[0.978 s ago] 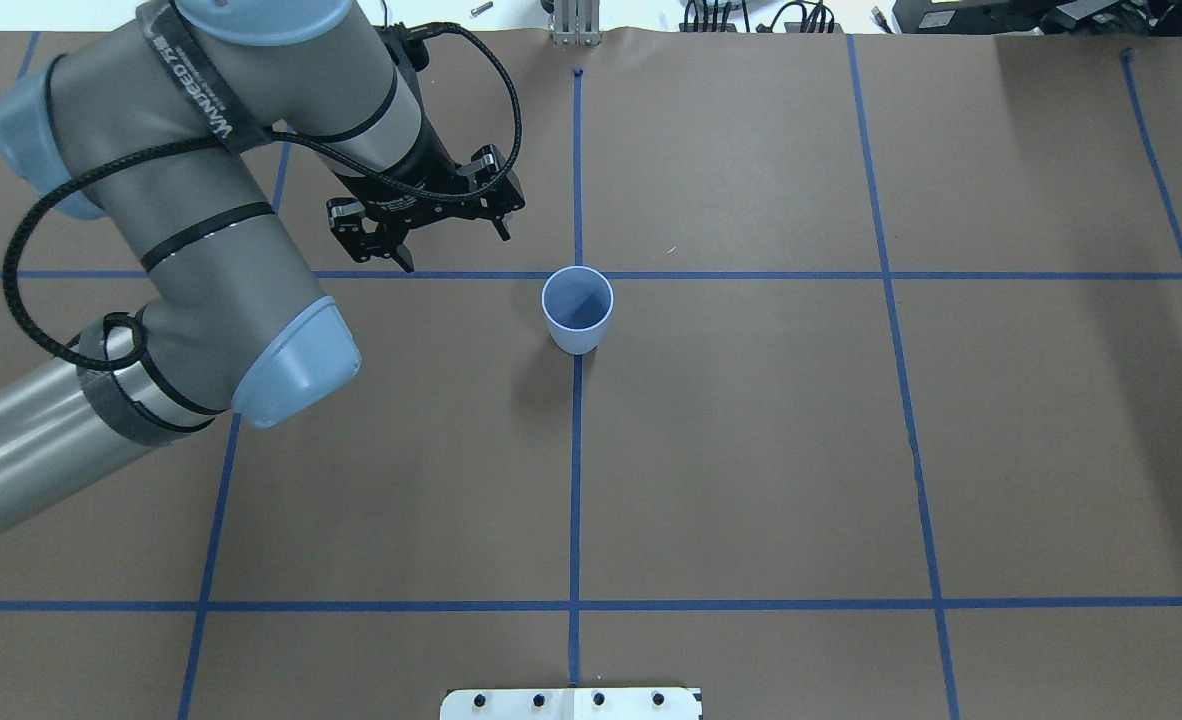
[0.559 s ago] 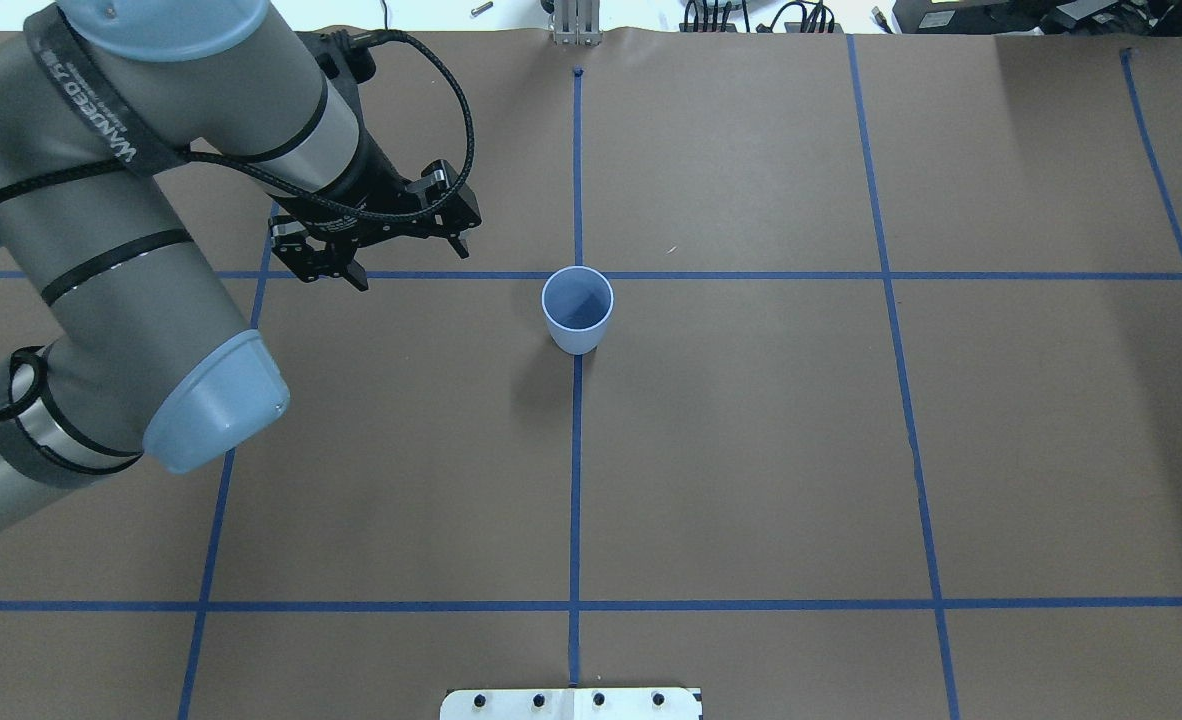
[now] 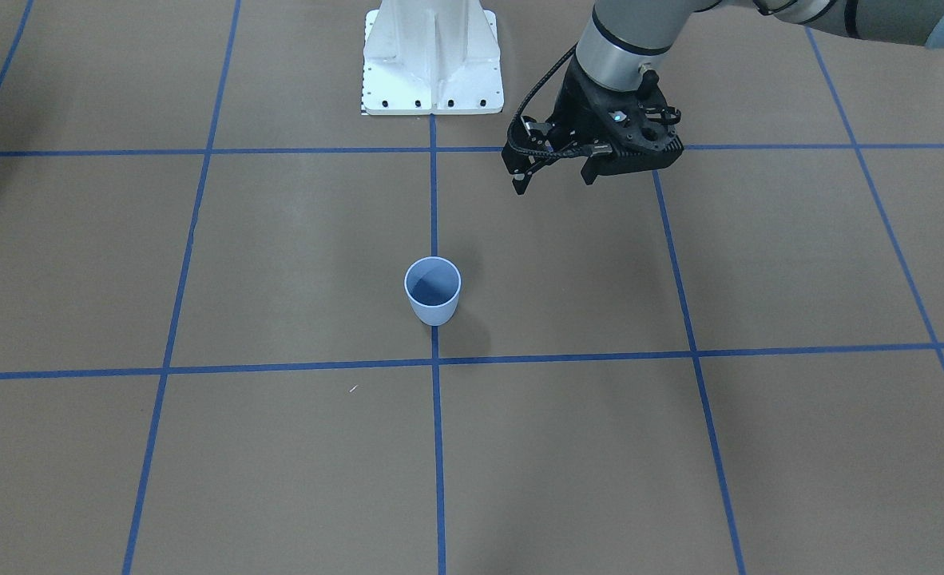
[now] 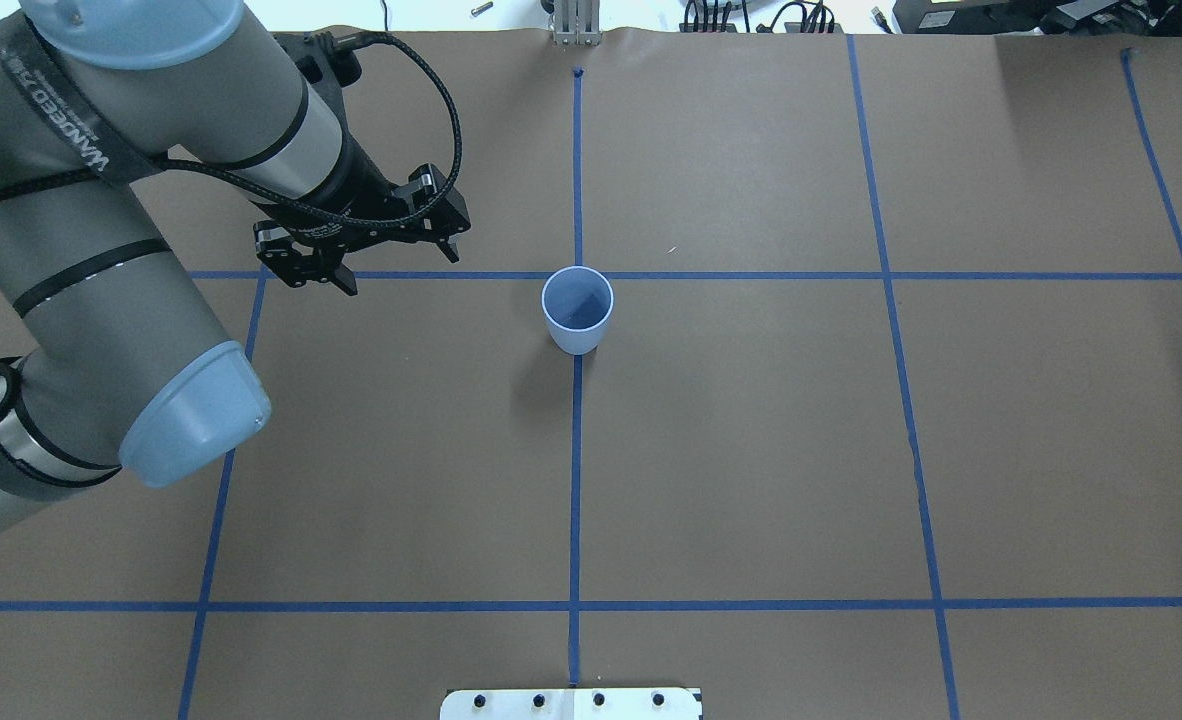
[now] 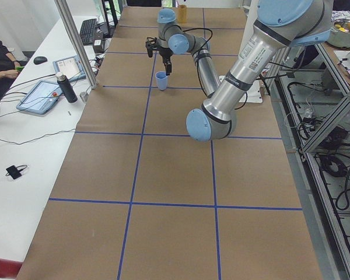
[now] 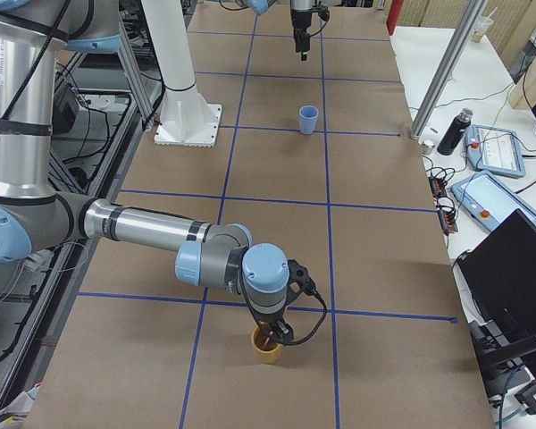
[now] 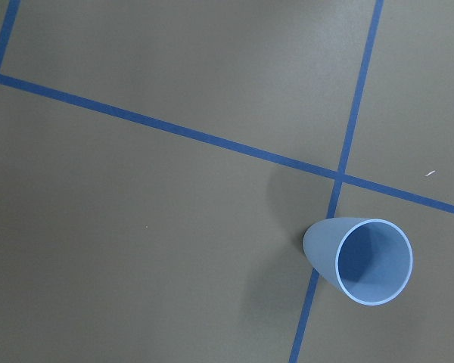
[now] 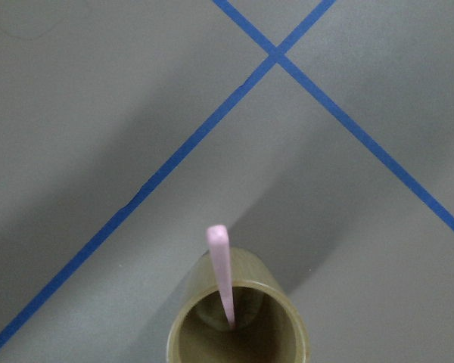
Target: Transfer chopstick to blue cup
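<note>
The blue cup [image 4: 577, 310] stands upright and empty at the table's middle; it also shows in the front view [image 3: 433, 291] and the left wrist view [image 7: 363, 261]. My left gripper [image 4: 399, 270] is open and empty, hovering to the cup's left, and shows in the front view [image 3: 553, 182]. One pale pink chopstick [image 8: 221, 272] stands leaning in a tan cup [image 8: 188, 296] right below the right wrist camera. My right gripper [image 6: 270, 332] is just above that tan cup [image 6: 268, 353] at the table's right end. It is open.
Blue tape lines grid the brown table. The robot's white base plate [image 3: 432, 56] is at the near edge of the table. A black bottle [image 6: 451, 132] and tablets lie on the side bench beyond the table's far edge.
My left arm has swung left, carrying its open gripper away from the blue cup. The cup has not moved.
</note>
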Robot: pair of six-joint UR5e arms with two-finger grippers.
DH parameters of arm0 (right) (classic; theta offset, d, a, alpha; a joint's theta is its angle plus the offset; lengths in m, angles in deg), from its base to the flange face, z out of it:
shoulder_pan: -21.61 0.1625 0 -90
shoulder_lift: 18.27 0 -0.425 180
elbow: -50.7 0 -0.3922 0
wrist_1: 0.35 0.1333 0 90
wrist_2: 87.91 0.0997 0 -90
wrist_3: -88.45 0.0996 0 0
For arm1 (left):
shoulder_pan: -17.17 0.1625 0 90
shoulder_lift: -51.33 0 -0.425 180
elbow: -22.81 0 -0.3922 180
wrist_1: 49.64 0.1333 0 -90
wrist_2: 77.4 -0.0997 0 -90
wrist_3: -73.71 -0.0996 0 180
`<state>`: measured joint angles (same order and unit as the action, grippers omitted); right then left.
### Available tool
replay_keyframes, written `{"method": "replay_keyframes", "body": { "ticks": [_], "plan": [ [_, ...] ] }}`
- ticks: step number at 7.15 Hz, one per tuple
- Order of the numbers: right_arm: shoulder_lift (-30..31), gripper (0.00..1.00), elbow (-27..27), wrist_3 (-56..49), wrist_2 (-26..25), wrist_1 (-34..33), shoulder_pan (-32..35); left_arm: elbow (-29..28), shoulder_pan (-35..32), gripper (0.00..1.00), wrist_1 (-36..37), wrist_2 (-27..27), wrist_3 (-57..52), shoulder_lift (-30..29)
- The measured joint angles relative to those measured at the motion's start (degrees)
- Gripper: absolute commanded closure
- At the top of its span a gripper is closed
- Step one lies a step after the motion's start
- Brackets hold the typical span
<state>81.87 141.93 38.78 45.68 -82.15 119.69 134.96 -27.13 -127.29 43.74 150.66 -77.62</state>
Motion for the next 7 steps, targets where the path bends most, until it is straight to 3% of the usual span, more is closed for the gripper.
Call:
{"method": "replay_keyframes", "body": {
  "ticks": [3,7],
  "plan": [
    [0.15,0.00,-0.68,-0.09,1.24,6.49,0.09,-0.04,0.01,0.02,0.04,-0.24,0.00,0.01],
    [0.55,0.01,-1.09,-0.09,7.26,7.07,0.10,-0.33,0.09,0.02,-0.01,-0.37,-0.05,0.09]
  ]
}}
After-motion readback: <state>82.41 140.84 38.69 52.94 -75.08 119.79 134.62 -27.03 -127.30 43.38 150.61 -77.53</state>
